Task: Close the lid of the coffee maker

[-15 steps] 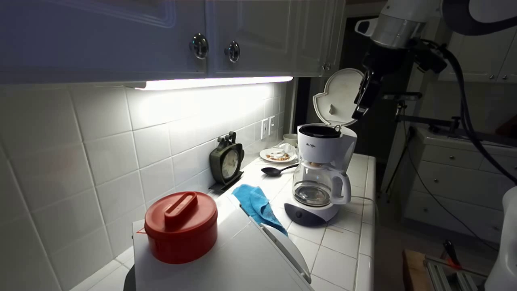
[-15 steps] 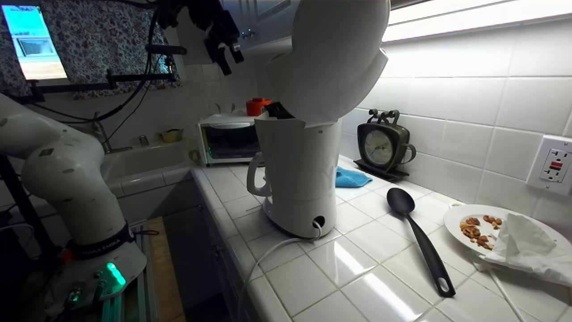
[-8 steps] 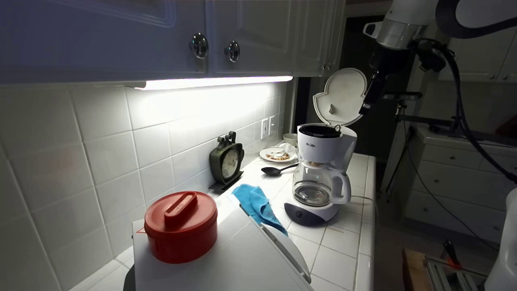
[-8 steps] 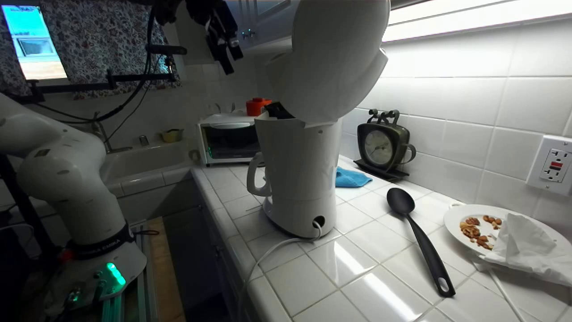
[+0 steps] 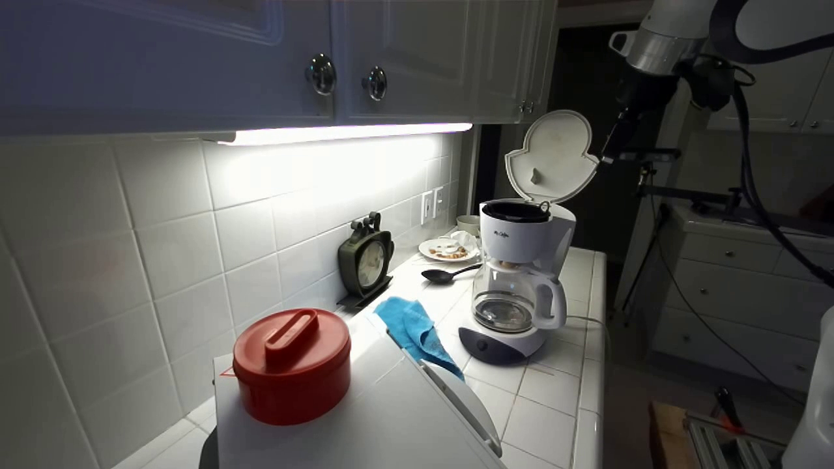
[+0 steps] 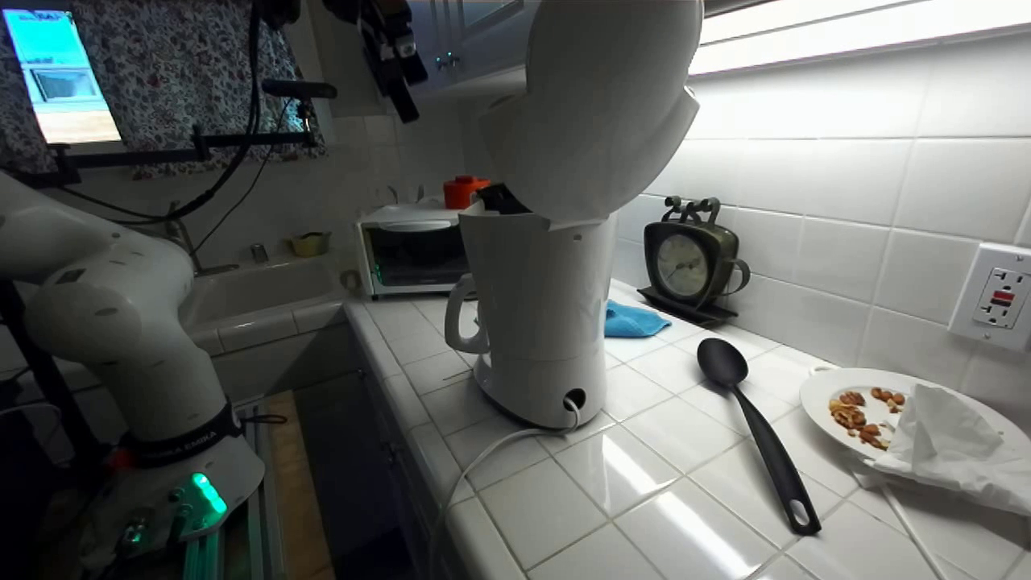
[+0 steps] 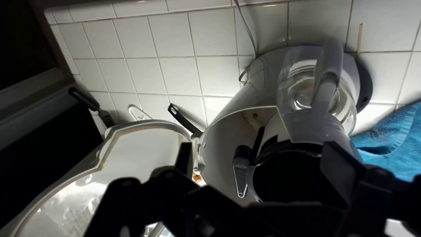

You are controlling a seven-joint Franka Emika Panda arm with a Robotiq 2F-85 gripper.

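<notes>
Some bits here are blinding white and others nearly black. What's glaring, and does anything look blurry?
In both exterior views, the lamp under the cupboards glares white; in an exterior view, the countertop shows white streaks, likely the lamp's reflection; in the wrist view, the pincer is mostly black with soft edges, perhaps too close for sharp focus.

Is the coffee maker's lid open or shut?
Open. The lid stands raised, and the black filter basket is uncovered.

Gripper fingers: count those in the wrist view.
2: one finger is seen against the open lid, near its hinge; the other finger against the black basket. Both show, though partly lost in darkness.
</notes>
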